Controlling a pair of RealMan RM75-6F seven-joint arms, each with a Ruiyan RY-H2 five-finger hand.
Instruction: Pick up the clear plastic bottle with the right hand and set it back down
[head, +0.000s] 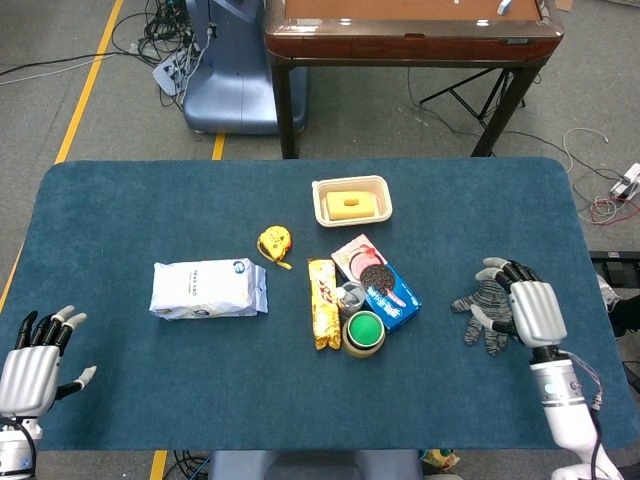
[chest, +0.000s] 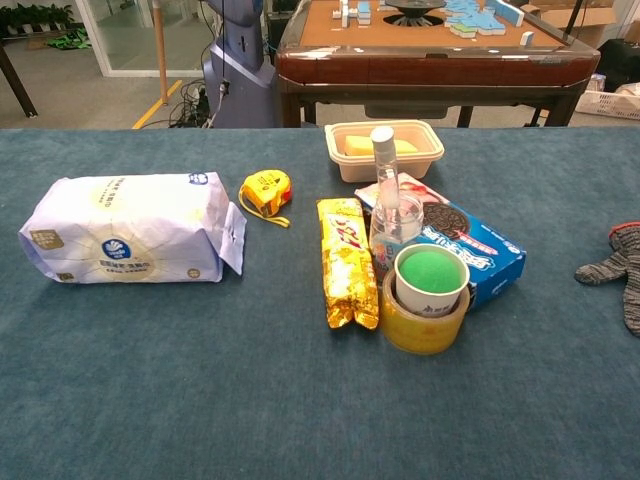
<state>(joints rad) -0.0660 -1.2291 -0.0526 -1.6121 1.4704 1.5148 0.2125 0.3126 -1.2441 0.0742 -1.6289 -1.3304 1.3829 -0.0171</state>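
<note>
Now bottle (chest: 393, 205) stands upright on table (head: 120, 240), free of both hands, wedged between gold snack bar (chest: 346, 260) and blue cookie box (chest: 470, 250), just behind green-lidded cup (chest: 430, 278) seated in tape roll (chest: 420, 320). Right hand (head: 525, 310) well apart at table's right side, fingers spread, empty, over grey glove (head: 482, 308). Left hand (head: 35, 350) at near-left edge, fingers apart, empty.
</note>
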